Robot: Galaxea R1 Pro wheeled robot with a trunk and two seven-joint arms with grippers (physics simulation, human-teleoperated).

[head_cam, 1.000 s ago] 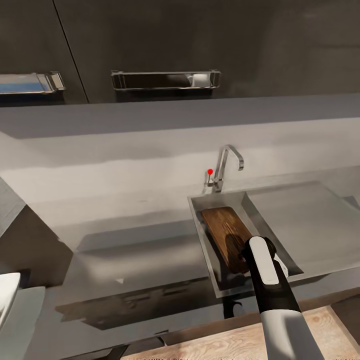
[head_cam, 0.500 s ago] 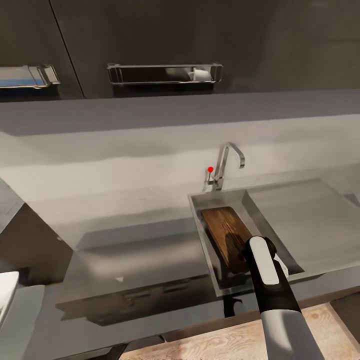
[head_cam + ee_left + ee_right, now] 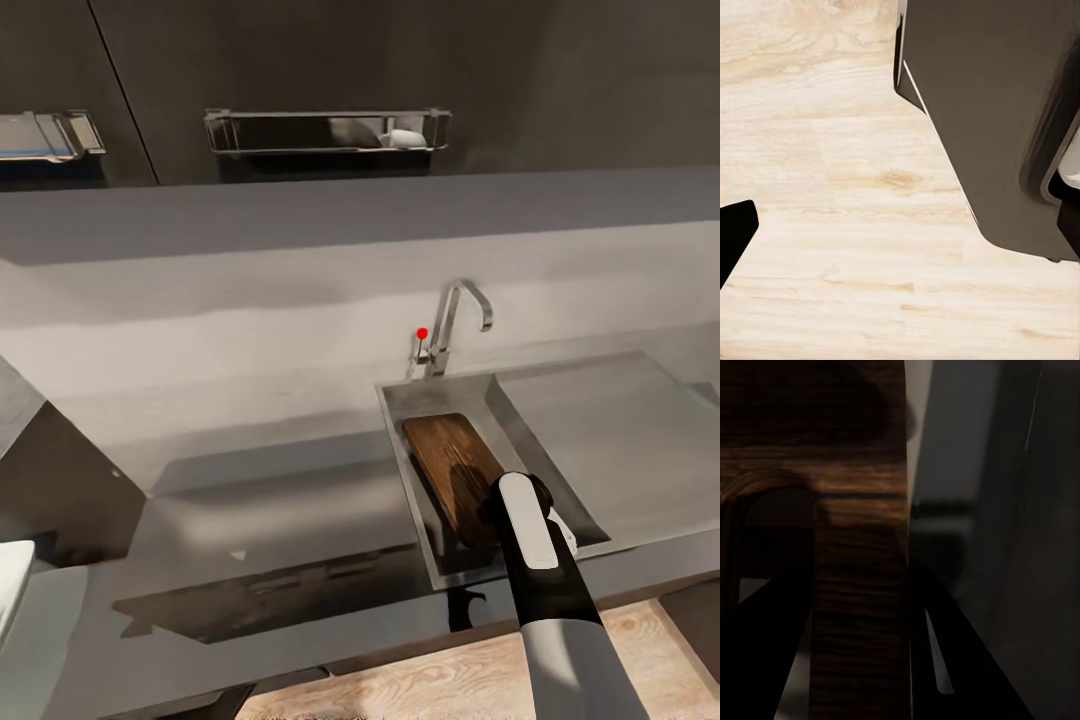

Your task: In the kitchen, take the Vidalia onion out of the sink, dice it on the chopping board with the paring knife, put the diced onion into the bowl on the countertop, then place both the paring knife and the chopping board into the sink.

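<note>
The chopping board (image 3: 450, 474) is held by our right gripper over the basin of the sink (image 3: 520, 420), lower than it was a second ago; the wall cabinets and rail have slid up the head view and the tap a little with them, so our body is sinking and the held board comes down with it. The board's long axis runs from about 11 o'clock at its far end, near the tap (image 3: 455, 322), to about 5 o'clock at its near end, which sits under our right arm. Its far end has rounded corners. It leans toward the basin's left wall.

Our right gripper (image 3: 859, 660) is still above the basin, coming down, at the board's near end. In the right wrist view its two dark fingers (image 3: 765, 660) stand either side of a strip of the board's wood (image 3: 859, 585), beside the slot-shaped handle hole, and they appear closed on that strip. In the head view the arm hides the fingers.

The tap has a red knob (image 3: 423, 333) at its base, at 12 o'clock from the board. The grey countertop (image 3: 280, 520) spreads out to 9 o'clock from the sink, and the flat drainboard (image 3: 620, 440) lies at 3 o'clock.

A dark corner of our left gripper (image 3: 735, 232) hangs over pale wooden floor (image 3: 832, 225); we cannot tell how its fingers stand.

We can read no writing or labels anywhere.
</note>
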